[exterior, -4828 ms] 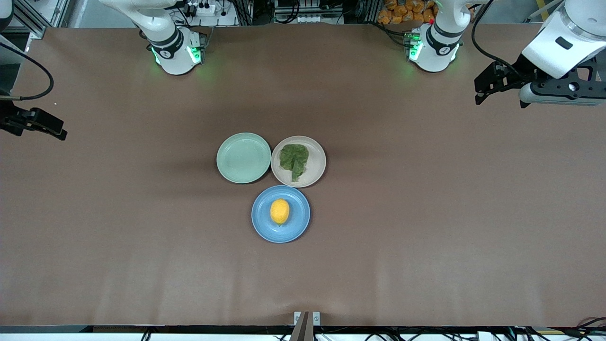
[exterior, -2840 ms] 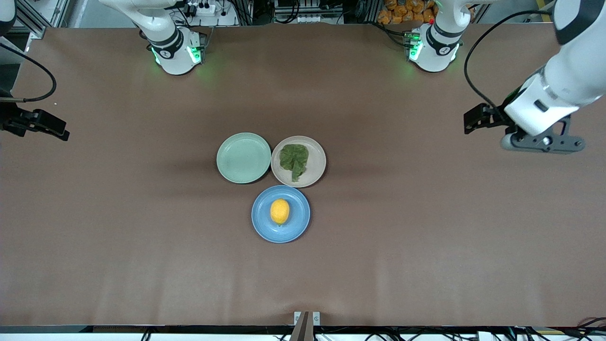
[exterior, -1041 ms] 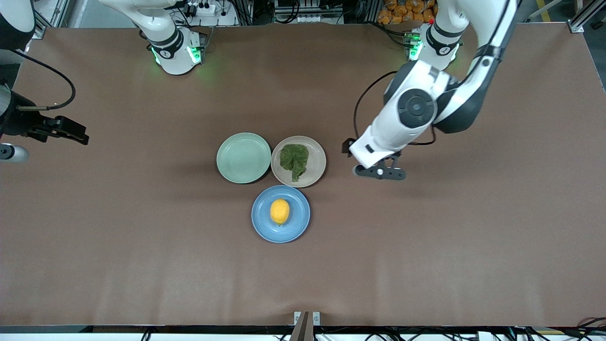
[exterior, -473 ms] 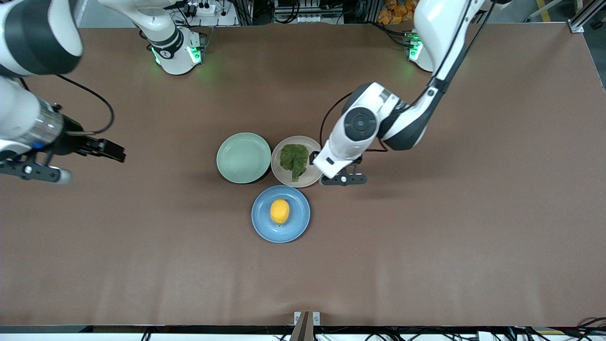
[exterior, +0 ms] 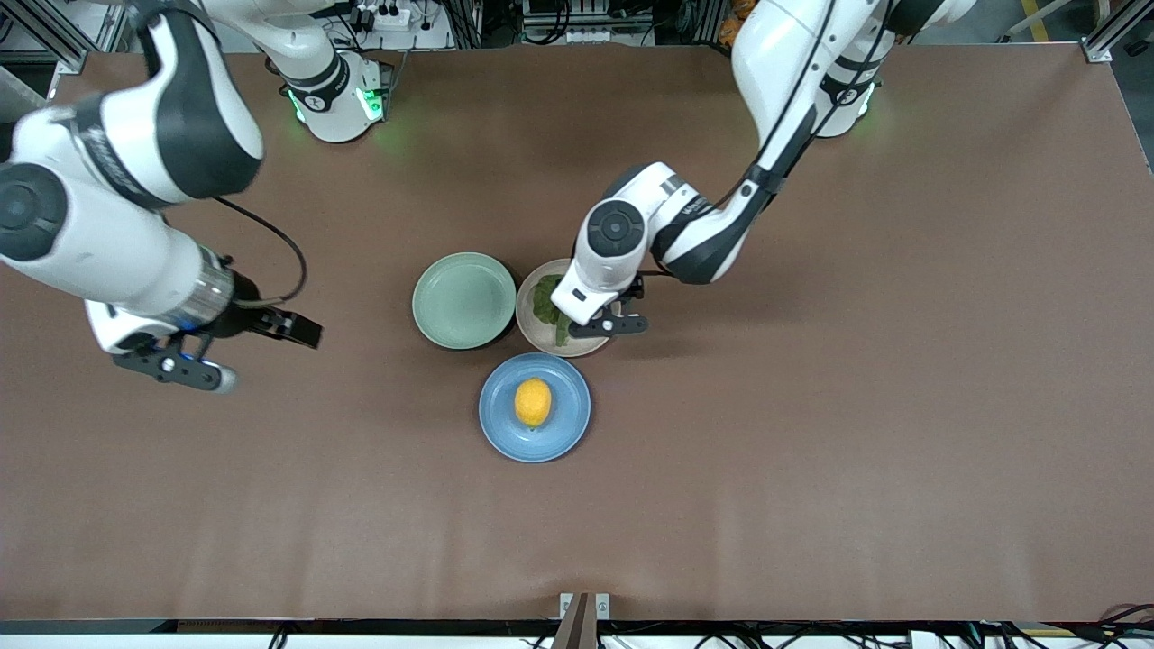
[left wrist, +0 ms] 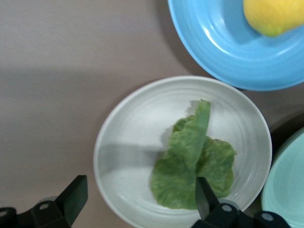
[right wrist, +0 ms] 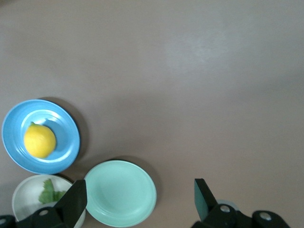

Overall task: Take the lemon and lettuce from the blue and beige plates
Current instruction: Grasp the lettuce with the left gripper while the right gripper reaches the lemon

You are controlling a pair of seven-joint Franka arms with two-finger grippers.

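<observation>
The lemon (exterior: 533,402) lies on the blue plate (exterior: 565,434), the plate nearest the front camera. It also shows in the left wrist view (left wrist: 275,16) and the right wrist view (right wrist: 40,140). The lettuce (exterior: 544,302) lies on the beige plate (exterior: 528,325), clearest in the left wrist view (left wrist: 190,166). My left gripper (left wrist: 140,209) hangs open and empty over the beige plate (left wrist: 128,156), one finger above the leaf's edge. In the front view the left gripper (exterior: 579,309) is mostly under its wrist. My right gripper (exterior: 302,330) is open and empty over bare table.
A mint-green plate (exterior: 463,300) stands empty beside the beige plate, toward the right arm's end, touching it. It lies between my right gripper and the other plates, and also shows in the right wrist view (right wrist: 121,192). Brown table stretches all round the three plates.
Both arms have swung in from the table's ends. My left gripper has come over the beige plate and lettuce. My right gripper has come closer to the mint-green plate. Nothing was grasped.
</observation>
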